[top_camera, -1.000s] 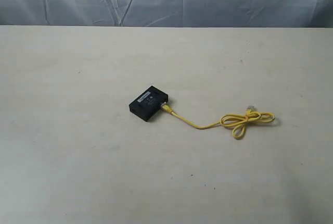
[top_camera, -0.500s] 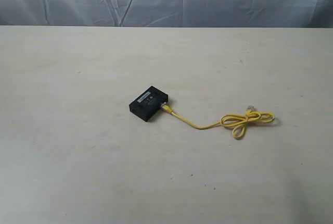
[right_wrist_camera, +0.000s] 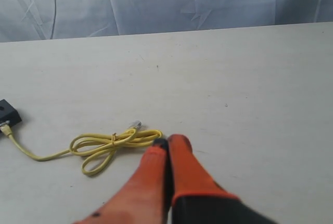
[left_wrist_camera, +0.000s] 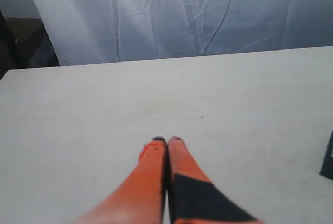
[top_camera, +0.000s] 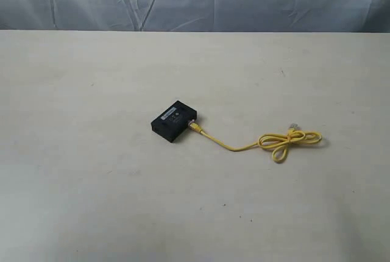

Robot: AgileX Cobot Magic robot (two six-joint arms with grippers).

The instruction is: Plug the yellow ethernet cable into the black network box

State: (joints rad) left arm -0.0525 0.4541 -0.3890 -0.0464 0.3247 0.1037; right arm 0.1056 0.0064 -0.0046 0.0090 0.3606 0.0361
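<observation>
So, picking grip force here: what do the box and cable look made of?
Black network box: likely hard plastic, matte, no glare. Yellow ethernet cable: flexible jacket, probably plastic or rubber, since it bends into loops; its free plug looks clear plastic.

Scene inventory: six separate items in five kinds.
Comprises one black network box [top_camera: 174,121]; one yellow ethernet cable [top_camera: 244,147], tied in one knot and ending in two plugs (box-end plug [top_camera: 192,125], free-end plug [top_camera: 294,127]); one pale table [top_camera: 91,183]; one creased grey-blue backdrop cloth [top_camera: 244,0]; and two orange grippers, one left gripper [left_wrist_camera: 167,140] and one right gripper [right_wrist_camera: 169,140], each showing two fingers in its own wrist view.
</observation>
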